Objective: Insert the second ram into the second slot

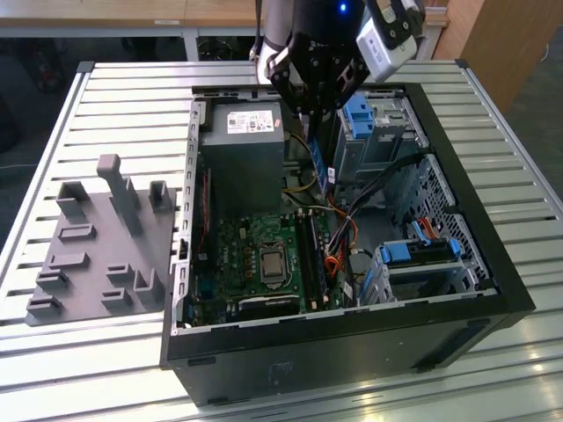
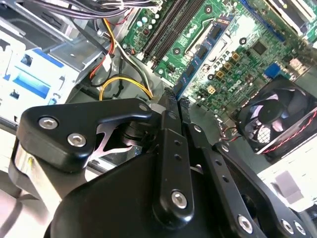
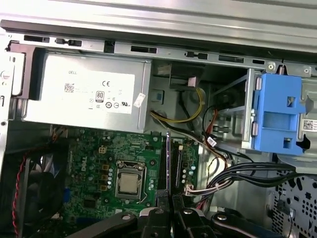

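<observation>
Pincer (image 3: 171, 213) tips together, clamped on second ram (image 3: 168, 158), stick edge-on above green motherboard (image 3: 89, 163) in open computer case (image 1: 352, 352)

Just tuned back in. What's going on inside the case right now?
The gripper is shut on the ram and holds it on edge inside the open PC case, above the motherboard. In the first wrist view the stick runs roughly in line with the slots beside the CPU socket. It is not yet seated.
</observation>
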